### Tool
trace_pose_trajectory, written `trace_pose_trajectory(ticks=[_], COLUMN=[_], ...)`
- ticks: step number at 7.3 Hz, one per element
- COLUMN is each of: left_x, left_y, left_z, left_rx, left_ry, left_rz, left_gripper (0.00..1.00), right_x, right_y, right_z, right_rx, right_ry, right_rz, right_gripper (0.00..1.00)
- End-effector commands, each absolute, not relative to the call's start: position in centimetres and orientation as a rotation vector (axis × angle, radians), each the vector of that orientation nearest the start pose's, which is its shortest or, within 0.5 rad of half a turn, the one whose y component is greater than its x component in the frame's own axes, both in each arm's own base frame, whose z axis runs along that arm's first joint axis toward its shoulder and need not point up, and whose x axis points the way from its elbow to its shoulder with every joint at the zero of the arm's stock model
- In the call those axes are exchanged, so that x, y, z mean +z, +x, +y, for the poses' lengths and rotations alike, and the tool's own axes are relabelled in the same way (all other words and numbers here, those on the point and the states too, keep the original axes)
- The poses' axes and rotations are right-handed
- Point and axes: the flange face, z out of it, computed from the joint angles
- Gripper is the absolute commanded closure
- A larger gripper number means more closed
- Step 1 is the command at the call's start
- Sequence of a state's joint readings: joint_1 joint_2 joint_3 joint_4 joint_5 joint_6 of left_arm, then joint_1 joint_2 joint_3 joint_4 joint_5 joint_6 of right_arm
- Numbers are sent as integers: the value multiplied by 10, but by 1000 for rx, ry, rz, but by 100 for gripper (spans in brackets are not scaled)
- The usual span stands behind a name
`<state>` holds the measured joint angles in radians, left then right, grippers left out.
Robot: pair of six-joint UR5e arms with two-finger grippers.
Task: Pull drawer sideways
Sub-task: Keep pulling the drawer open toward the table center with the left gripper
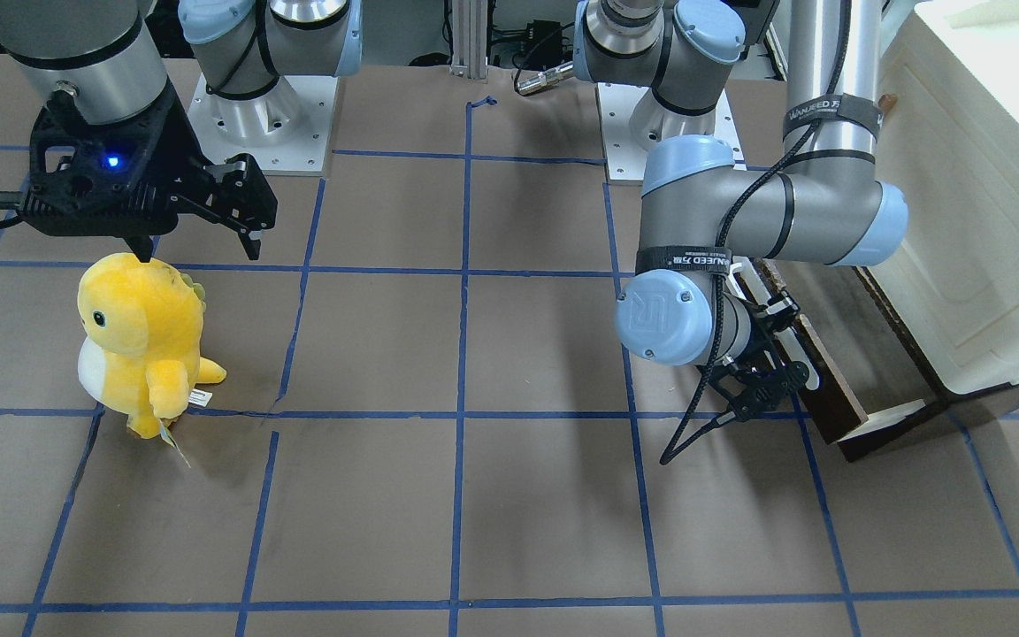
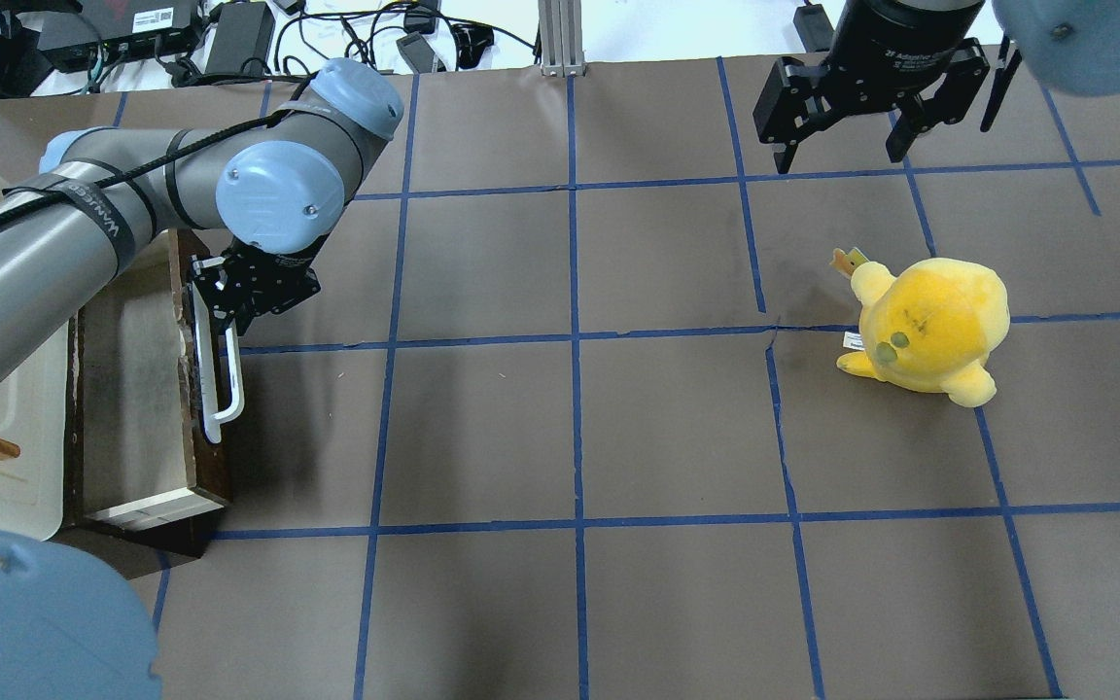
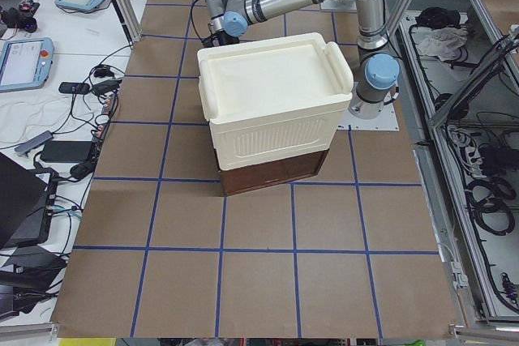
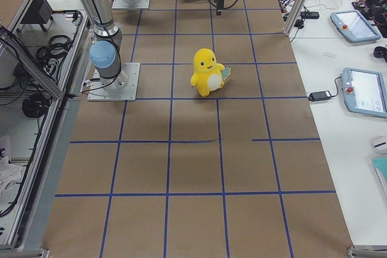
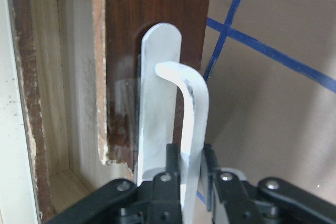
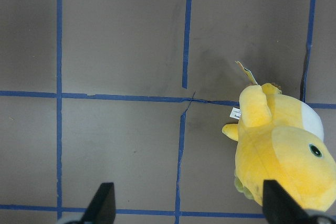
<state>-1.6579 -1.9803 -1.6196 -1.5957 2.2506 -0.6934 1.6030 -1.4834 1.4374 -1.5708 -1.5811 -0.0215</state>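
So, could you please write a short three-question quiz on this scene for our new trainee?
1. True or false: the left pincer is shut on the white bar handle of the drawer.
2. The right pincer, near the yellow plush toy, is: A) open, holding nothing; B) shut on the toy; C) shut on the handle.
3. Fill in: the pale inner tray shows, so the drawer is partly ____.
Key: 1 true; 2 A; 3 open.

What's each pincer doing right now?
Left pincer: closed on the drawer handle.
Right pincer: open, holding nothing.
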Motion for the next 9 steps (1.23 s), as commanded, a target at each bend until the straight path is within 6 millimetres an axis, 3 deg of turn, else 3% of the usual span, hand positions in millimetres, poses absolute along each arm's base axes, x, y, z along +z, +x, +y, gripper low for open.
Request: trace_pose_trajectory(ticks=[1, 9], left_x=[264, 260], left_y=[-127, -146], left_z=[-565, -571], left_rx=[214, 196], left_ry=[-516, -521], left_rz=[2292, 2306], left_gripper=[100, 100], right_x=[509, 509], right_y=[149, 149], right_z=[-529, -529], right_rx=[-73, -73], right_ry=[-84, -84], right_rz=[3150, 3149], right_gripper=[0, 0])
